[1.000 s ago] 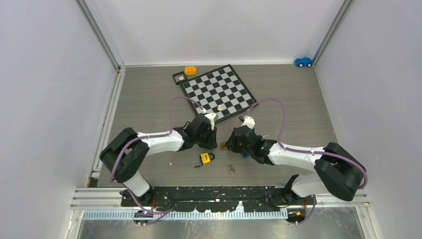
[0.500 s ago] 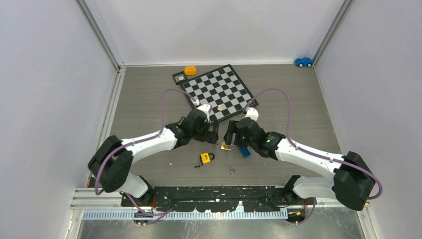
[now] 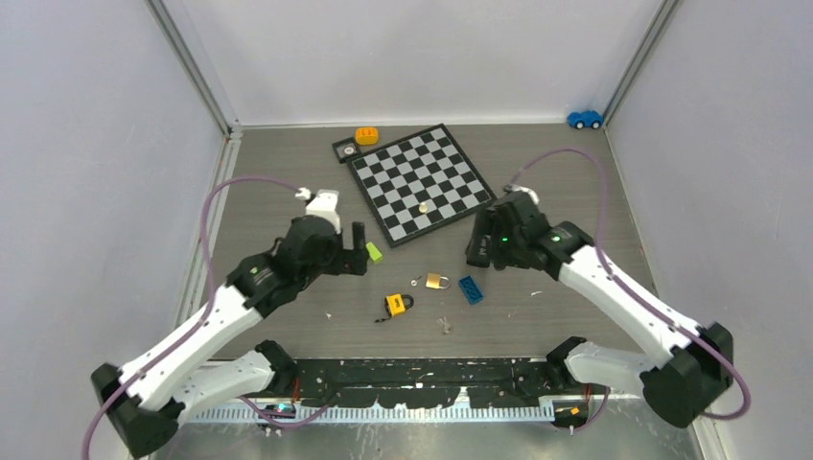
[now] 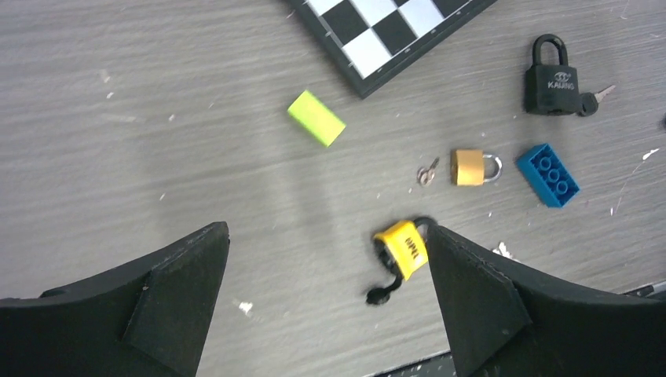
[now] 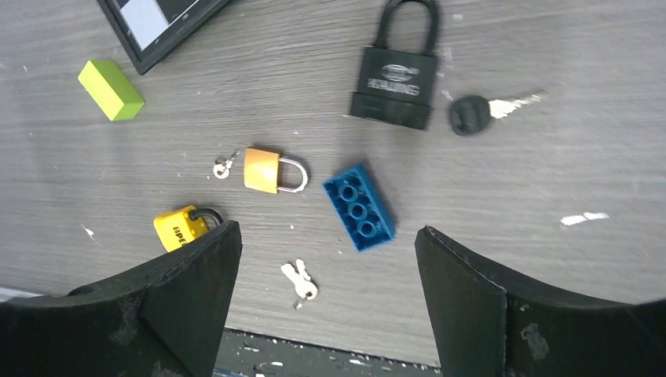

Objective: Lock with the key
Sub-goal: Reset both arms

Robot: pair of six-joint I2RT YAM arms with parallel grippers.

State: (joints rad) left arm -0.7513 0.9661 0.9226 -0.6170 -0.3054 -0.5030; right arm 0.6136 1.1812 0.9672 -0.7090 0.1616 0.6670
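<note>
A small brass padlock (image 3: 436, 282) (image 4: 469, 167) (image 5: 267, 170) lies on its side on the table, its shackle looking shut. A tiny silvery key (image 4: 427, 173) (image 5: 223, 166) lies loose just beside its body. Both grippers hover above the table, open and empty. My left gripper (image 3: 362, 251) (image 4: 326, 236) is left of the padlock, near a green block (image 3: 374, 252). My right gripper (image 3: 476, 251) (image 5: 328, 229) is up and to the right of it. A pair of silvery keys (image 3: 445, 325) (image 5: 300, 283) lies nearer the front edge.
A yellow padlock (image 3: 396, 304) (image 4: 402, 248) and a blue toy brick (image 3: 470, 288) (image 5: 360, 206) lie close by. A black padlock (image 5: 397, 82) with a black-headed key (image 5: 471, 115) sits under my right arm. A chessboard (image 3: 422, 182), orange block (image 3: 366, 135) and blue toy car (image 3: 584, 119) are farther back.
Both grippers have opened and drawn apart and upward from the middle. The brass padlock now lies free on the table with the tiny key beside it.
</note>
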